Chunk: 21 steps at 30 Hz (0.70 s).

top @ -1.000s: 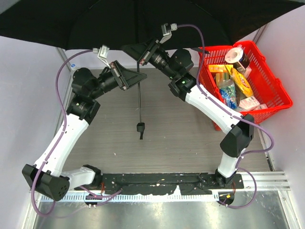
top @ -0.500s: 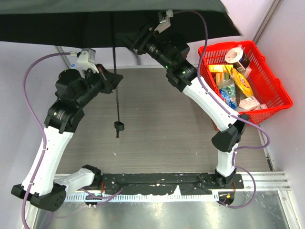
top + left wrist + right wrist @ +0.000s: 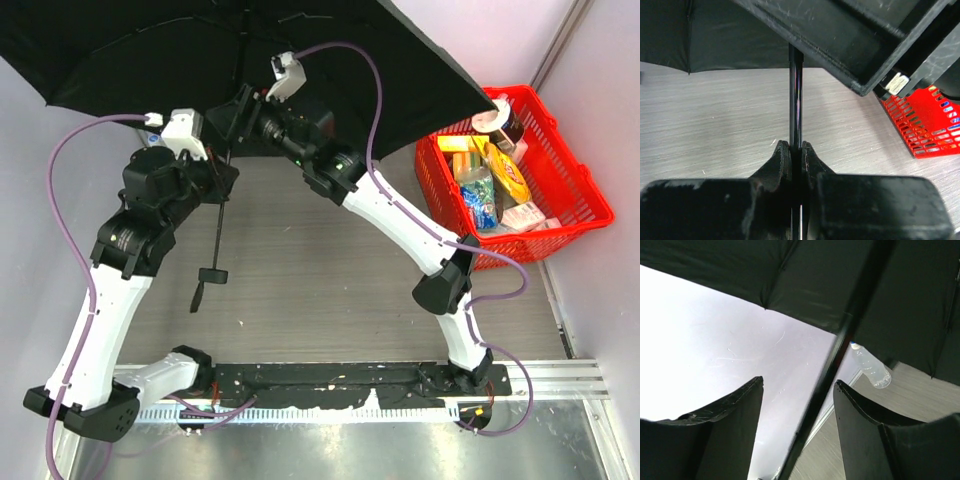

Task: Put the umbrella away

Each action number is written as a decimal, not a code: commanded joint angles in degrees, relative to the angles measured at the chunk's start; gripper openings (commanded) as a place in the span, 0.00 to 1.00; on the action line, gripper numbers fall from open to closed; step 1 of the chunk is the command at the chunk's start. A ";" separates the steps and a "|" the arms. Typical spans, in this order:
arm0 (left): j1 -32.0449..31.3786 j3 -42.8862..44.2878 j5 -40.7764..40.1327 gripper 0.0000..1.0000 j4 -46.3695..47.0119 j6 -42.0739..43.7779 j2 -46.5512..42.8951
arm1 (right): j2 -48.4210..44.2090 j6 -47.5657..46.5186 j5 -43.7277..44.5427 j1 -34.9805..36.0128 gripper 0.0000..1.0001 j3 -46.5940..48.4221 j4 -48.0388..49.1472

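The open black umbrella (image 3: 250, 50) spreads its canopy over the back of the table. Its thin shaft (image 3: 795, 100) slants down to the handle (image 3: 212, 275), which hangs above the table with the strap under it. My left gripper (image 3: 796, 150) is shut on the shaft, partway between canopy and handle. Higher up, just under the canopy, my right gripper (image 3: 797, 382) is open. The shaft (image 3: 830, 385) runs between its fingers, close to the right one, with a gap on the left side.
A red basket (image 3: 585, 190) full of groceries stands at the right edge of the table, partly under the canopy's rim. A clear plastic bottle (image 3: 871, 367) stands on the table beneath the canopy. White walls close in on both sides.
My left gripper has closed on the shaft and my right gripper has opened. Both arms and the umbrella have shifted left, and the canopy now tilts down toward the basket.
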 commanded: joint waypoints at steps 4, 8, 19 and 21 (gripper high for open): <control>-0.26 1.81 3.76 0.00 6.40 1.04 -0.39 | -2.26 2.79 0.90 -1.82 0.59 -2.69 4.18; -0.26 1.02 9.57 0.00 7.54 -0.28 -0.21 | -3.65 16.91 -6.57 -5.77 0.04 -12.31 15.31; -0.08 -0.38 22.58 0.96 6.84 -14.24 1.10 | -13.67 28.81 -20.90 -11.31 0.01 -35.20 57.07; 0.44 -2.75 25.47 0.92 9.82 -18.11 1.89 | -15.08 31.18 -21.17 -11.93 0.01 -38.45 62.87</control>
